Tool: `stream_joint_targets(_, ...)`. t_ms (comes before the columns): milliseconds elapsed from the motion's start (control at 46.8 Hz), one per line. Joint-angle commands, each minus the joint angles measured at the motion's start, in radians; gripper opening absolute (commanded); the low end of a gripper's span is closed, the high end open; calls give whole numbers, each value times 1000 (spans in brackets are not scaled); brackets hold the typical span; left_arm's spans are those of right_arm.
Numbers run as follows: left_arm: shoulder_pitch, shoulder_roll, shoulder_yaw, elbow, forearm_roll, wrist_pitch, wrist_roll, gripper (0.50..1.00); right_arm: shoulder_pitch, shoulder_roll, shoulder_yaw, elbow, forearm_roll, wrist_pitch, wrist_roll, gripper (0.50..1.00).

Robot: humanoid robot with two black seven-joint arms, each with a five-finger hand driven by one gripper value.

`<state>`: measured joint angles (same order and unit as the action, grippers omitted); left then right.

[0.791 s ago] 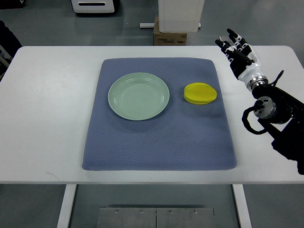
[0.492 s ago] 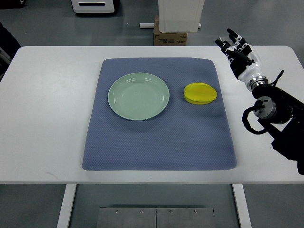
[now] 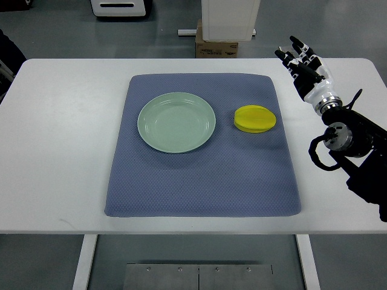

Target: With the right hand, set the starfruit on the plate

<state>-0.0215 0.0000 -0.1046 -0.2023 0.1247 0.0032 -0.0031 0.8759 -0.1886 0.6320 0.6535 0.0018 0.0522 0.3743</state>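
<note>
Almost nothing has been shifted since the earlier frame — the right hand [image 3: 304,67] is found in the same place, held above the far right part of the white table [image 3: 60,151], and the objects have not been disturbed. Its fingers [image 3: 292,56] are seen extended and slightly spread, pointing toward the table's far edge, and nothing is gripped in them. From the hand, the black arm [image 3: 354,145] is traced back to the picture's right edge, with a cable looped beside its joint. On the table a blue-grey mat [image 3: 199,187] is laid flat, and on it two things are set. The starfruit [image 3: 254,118] — yellow, lying low on the mat's right half — is placed just beside the pale green plate [image 3: 176,122], to the plate's right, with a narrow strip of mat left between them. The plate is positioned a little left of the mat's middle, and nothing is carried on it. The starfruit is well apart from the hand, with the mat's right edge and a band of bare table lying between. The fruit has not yet been grasped. Beyond the table's far edge, a cardboard box [image 3: 216,47] is seen on the grey floor beneath a white unit [image 3: 230,18].
</note>
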Motion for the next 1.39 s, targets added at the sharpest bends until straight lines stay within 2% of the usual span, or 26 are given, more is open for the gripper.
stream_joint_targets(0, 0, 0, -1, 1, 0, 0, 0, 1000, -2, 0, 0, 0, 0, 0, 0, 1000)
stream_joint_targets(877, 2, 0, 2, 1, 1, 0, 0, 1000, 9, 0, 0, -17, 0, -2, 2, 1000)
stream_joint_targets(1133, 2, 0, 2, 1, 1, 0, 0, 1000, 0, 5, 0, -113, 0, -14, 8, 1000)
stream_joint_targets(1368, 2, 0, 2, 1, 1, 0, 0, 1000, 23, -2, -2, -135, 0, -17, 8, 1000)
